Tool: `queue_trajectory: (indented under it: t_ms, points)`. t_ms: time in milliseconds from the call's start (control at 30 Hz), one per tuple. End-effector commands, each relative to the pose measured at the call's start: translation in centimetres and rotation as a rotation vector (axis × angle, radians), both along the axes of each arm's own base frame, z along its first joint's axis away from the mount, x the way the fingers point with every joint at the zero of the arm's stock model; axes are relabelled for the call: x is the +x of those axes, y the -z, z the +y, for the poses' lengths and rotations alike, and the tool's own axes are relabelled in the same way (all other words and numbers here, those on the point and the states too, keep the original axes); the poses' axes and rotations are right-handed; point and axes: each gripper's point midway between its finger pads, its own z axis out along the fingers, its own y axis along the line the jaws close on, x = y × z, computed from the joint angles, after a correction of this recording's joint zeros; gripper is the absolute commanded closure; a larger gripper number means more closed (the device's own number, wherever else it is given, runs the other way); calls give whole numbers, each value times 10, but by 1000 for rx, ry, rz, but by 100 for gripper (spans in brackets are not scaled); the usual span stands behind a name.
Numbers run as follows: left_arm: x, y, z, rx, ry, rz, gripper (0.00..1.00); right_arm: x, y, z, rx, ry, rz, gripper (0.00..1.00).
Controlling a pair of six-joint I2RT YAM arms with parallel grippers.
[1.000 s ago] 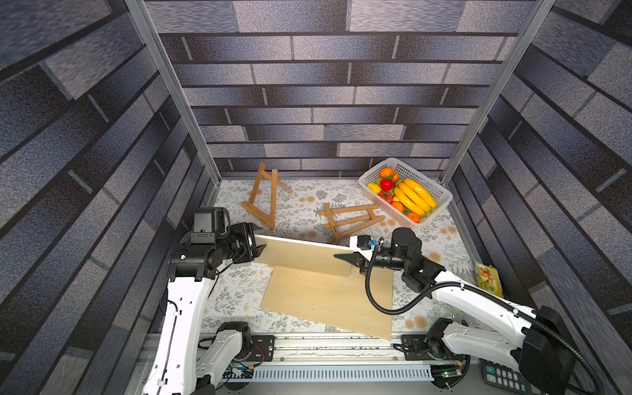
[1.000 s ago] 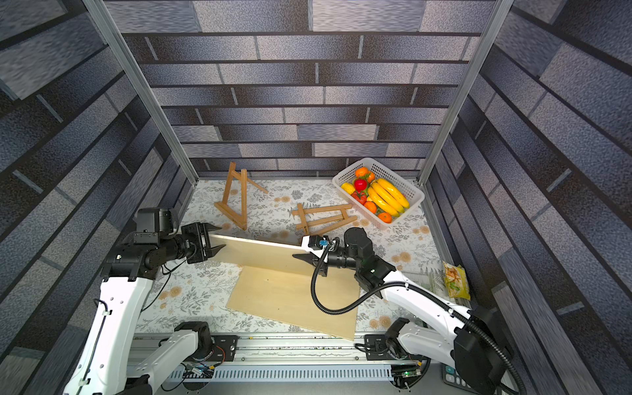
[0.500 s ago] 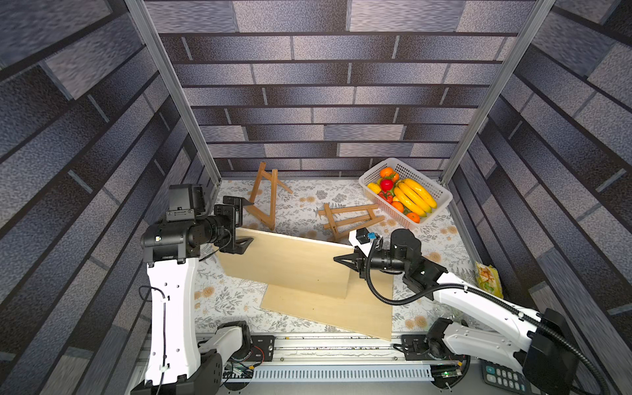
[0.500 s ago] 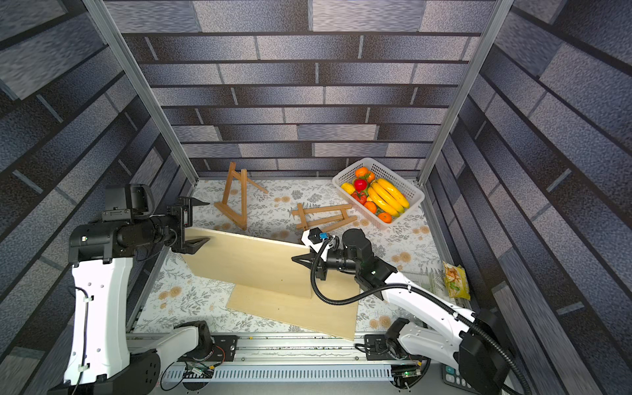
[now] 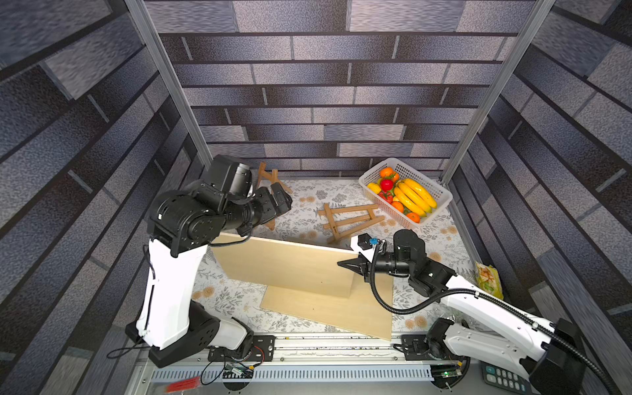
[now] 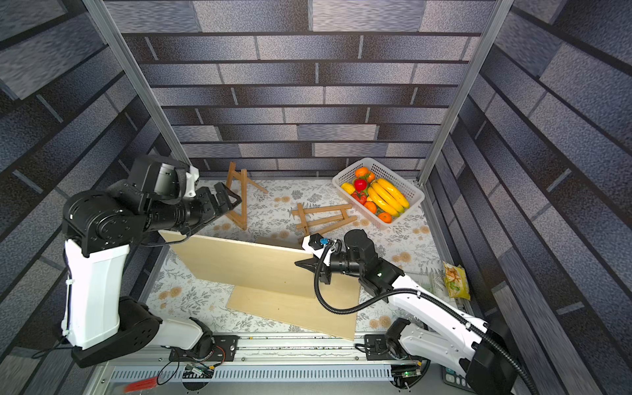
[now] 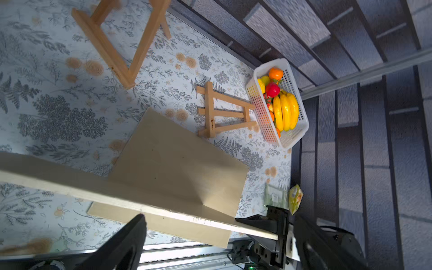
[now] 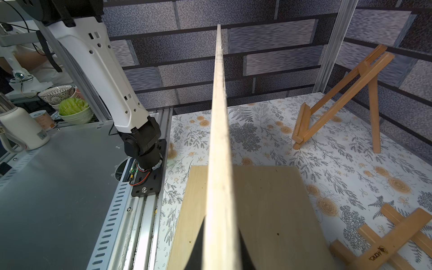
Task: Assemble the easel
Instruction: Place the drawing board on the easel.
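One wooden easel (image 5: 270, 178) stands unfolded at the back left, and another easel (image 5: 349, 219) lies flat mid-table. My right gripper (image 5: 349, 265) is shut on the right end of a pale wooden board (image 5: 284, 270), which it holds on edge above a second board (image 5: 328, 311) lying flat. In the right wrist view that board's edge (image 8: 219, 140) runs straight out from the gripper (image 8: 221, 243). My left gripper (image 5: 280, 201) is raised beside the standing easel, open and empty. Its fingers (image 7: 131, 243) spread wide in the left wrist view, apart from the board (image 7: 93, 184).
A white basket (image 5: 405, 191) of fruit sits at the back right, close to the flat easel. A yellow snack packet (image 5: 489, 278) lies by the right wall. Metal posts and brick-pattern walls enclose the floral tabletop (image 5: 236, 297).
My left gripper let go of the board's left end, opened fully, then rose and swung back toward the standing easel. The right gripper keeps hold of the board.
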Motion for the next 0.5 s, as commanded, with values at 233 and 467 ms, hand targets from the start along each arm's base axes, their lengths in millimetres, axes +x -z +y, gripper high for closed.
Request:
queue_trajectory:
  t_ms: [233,467]
  points:
    - [-22,43,63,30,-282,262,0,-1,-5,-11,-55,29,-106,100]
    - [-48,62,112,-376,-606,361,0,8,2,-7,-34,68,-51,100]
